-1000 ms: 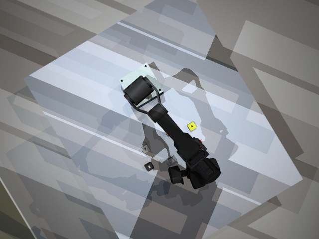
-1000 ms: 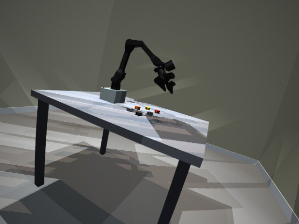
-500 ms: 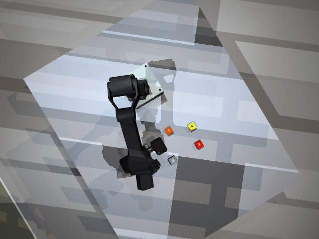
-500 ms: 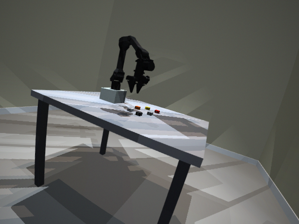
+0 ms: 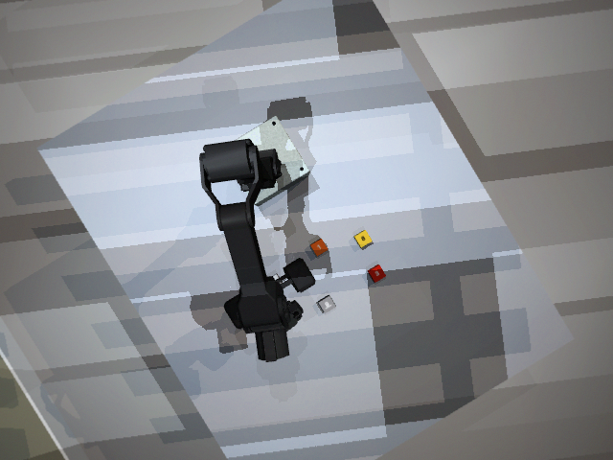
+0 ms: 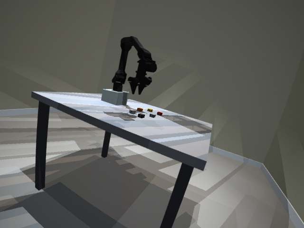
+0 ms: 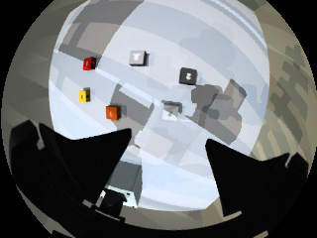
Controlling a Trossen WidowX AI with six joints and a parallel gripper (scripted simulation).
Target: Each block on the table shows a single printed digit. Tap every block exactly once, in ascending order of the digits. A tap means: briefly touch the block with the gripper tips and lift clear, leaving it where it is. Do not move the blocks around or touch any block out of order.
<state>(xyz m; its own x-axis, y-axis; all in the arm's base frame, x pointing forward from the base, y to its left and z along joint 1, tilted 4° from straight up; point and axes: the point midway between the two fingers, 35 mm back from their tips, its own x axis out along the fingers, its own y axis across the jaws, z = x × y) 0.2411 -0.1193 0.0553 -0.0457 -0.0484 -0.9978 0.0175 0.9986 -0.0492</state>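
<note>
Several small digit blocks lie on the table: orange, yellow, red, grey, black and white. My gripper is open and empty. It points down and hangs well above the blocks. In the wrist view the white block lies nearest the gap between the fingers. In the overhead view the arm hides the white and black blocks and the fingertips.
The arm's grey base box stands on the table behind the blocks. The blocks sit apart from one another in a loose cluster. The table's front edge runs below them in the side view.
</note>
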